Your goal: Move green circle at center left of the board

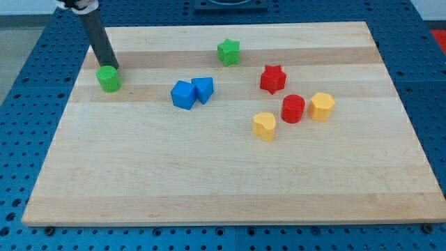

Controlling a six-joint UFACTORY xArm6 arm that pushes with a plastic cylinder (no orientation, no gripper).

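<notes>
The yellow heart (264, 126) lies lowest in frame, right of centre on the bench (209, 188). Beyond it: red cylinder (293, 108), yellow hexagon (321, 106), two touching blue blocks (191, 93). The green circle (109, 79) sits upper left; the tip (111, 67) touches its far edge. No claw is fitted. Farthest: red star (272, 79), green star (228, 51).

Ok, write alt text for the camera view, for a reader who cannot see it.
My tip touches the top edge of the green circle near the wooden board's upper left. Toward the view's right lie two touching blue blocks, a green star, a red star, a red cylinder and two yellow blocks.
</notes>
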